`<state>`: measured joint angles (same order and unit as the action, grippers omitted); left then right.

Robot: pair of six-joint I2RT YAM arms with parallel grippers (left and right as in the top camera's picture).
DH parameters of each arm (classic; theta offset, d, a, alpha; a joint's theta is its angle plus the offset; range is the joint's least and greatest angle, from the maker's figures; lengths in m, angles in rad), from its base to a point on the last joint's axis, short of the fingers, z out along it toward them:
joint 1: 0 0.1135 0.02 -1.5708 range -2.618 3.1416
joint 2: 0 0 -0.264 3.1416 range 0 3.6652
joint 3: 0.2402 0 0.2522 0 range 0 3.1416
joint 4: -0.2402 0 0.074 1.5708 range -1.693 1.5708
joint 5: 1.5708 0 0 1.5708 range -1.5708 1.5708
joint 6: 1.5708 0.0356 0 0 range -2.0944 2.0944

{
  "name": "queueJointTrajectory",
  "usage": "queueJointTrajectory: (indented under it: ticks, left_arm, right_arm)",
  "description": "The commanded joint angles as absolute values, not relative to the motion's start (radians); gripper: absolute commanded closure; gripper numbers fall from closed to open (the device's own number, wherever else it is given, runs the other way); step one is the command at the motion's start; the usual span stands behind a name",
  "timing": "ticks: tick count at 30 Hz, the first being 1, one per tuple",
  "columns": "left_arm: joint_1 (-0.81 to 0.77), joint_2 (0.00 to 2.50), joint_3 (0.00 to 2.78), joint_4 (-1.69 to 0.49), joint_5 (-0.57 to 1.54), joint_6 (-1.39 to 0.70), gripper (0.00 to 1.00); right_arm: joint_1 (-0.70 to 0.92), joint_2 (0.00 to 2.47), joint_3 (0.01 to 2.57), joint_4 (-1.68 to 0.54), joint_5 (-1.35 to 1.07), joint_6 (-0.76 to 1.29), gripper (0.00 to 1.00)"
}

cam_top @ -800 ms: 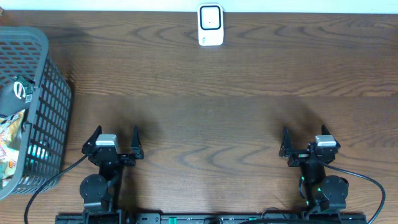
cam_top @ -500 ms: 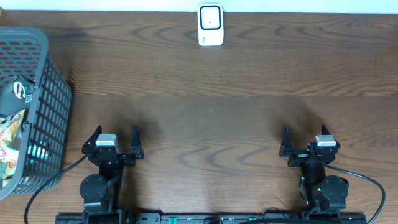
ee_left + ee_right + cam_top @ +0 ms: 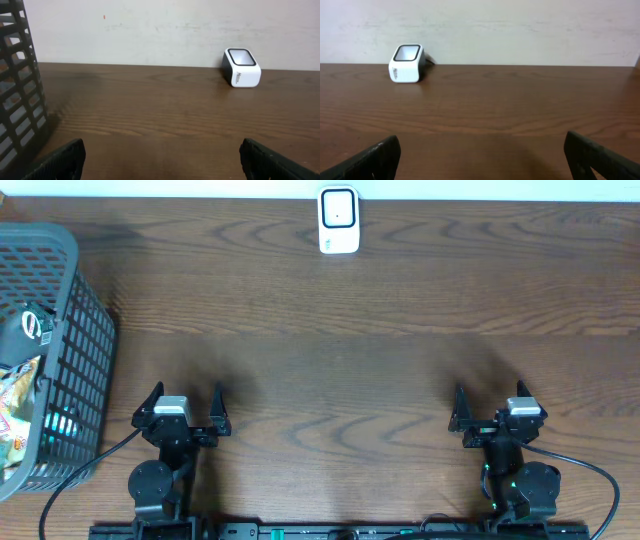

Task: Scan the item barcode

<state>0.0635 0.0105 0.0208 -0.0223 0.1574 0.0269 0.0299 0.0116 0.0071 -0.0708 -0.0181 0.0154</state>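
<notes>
A white barcode scanner (image 3: 339, 220) stands at the table's far edge in the middle; it also shows in the left wrist view as the scanner (image 3: 242, 67) and in the right wrist view as the scanner (image 3: 407, 63). Packaged items (image 3: 22, 370) lie in the dark basket (image 3: 70, 330) at the far left; no barcode is readable. My left gripper (image 3: 183, 404) rests open at the front left, nothing between its fingers (image 3: 60, 159). My right gripper (image 3: 490, 404) rests open at the front right, likewise empty, fingers (image 3: 597, 155) wide apart.
The basket's mesh wall (image 3: 20, 95) rises just left of my left gripper. A pale wall backs the table. Brown wooden tabletop (image 3: 340, 360) stretches between the grippers and the scanner.
</notes>
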Motion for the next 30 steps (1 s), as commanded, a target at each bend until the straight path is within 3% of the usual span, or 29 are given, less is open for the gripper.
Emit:
queueJointTrajectory:
  ticks: [1,26,30]
  left_arm:
    - [0.059,0.004,0.004,-0.059,0.16,0.03,0.02]
    - [0.059,0.004,0.004,-0.059,0.16,0.03,0.03]
    - [0.059,0.004,0.004,0.025,0.322,0.025,0.03]
  right_arm:
    - [0.035,0.007,0.006,-0.075,-0.014,0.029,0.01]
    - [0.035,0.007,0.006,-0.075,-0.014,0.029,0.01]
    - [0.035,0.007,0.006,-0.076,-0.014,0.029,0.01]
